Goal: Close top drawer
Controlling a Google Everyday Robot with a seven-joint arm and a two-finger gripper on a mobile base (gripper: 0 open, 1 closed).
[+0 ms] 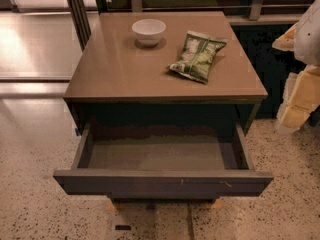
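Note:
The top drawer [162, 183] is pulled far out of the low cabinet. Its wide dark grey-purple front faces me near the bottom of the camera view, with small pale scratches right of centre. Its shallow inside [160, 154] holds nothing that I can see. My gripper [296, 106] is at the right edge of the view, pale and yellowish, hanging beside the cabinet's right side. It is apart from the drawer, well above the drawer's back right corner and a little to the right of it. It holds nothing that I can see.
The cabinet's brown top [115, 69] carries a white bowl [148, 31] at the back and a green snack bag [197, 56] right of centre. Speckled floor [35, 149] surrounds the cabinet. A dark unit [265, 59] stands behind on the right.

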